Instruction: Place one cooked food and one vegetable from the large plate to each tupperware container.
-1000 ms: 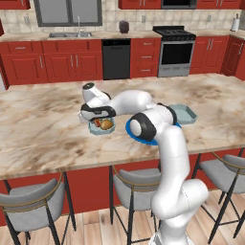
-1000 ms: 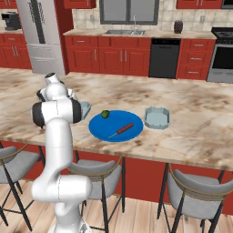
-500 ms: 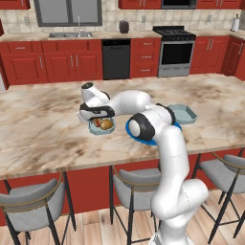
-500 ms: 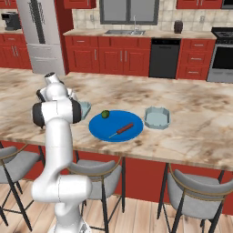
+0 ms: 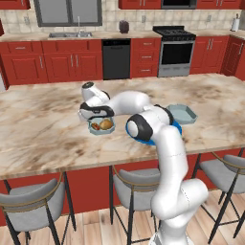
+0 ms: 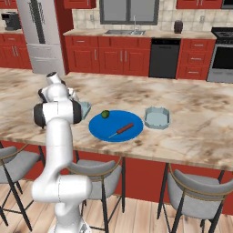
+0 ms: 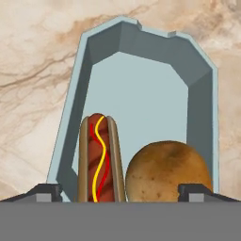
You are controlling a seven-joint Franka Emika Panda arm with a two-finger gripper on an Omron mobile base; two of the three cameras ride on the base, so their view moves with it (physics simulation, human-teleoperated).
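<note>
Dark fingertips [image 7: 44, 192] spread wide and clear of everything, gripper [image 7: 120, 193] just above the pale grey-blue clipped-corner tupperware tub [image 5: 99, 126], where a hot dog in a bun with a mustard squiggle [image 7: 98, 157] and a brown potato [image 7: 165, 171] lie side by side. White arm reaches forward-left over the beige marbled island counter [image 5: 43, 124], hand low over the tub; a second ago the jaws were much narrower. Bright blue round plate [image 6: 115, 126] holds a small green vegetable [image 6: 105, 114] and a red skewer-like item [image 6: 121, 130], with the second empty tub [image 6: 157, 118] beside it, red cabinets and a steel stove [image 5: 174, 50] behind.

Hot dog [image 7: 100, 160] and potato [image 7: 165, 170] crowd tub's [image 7: 141, 94] near end
</note>
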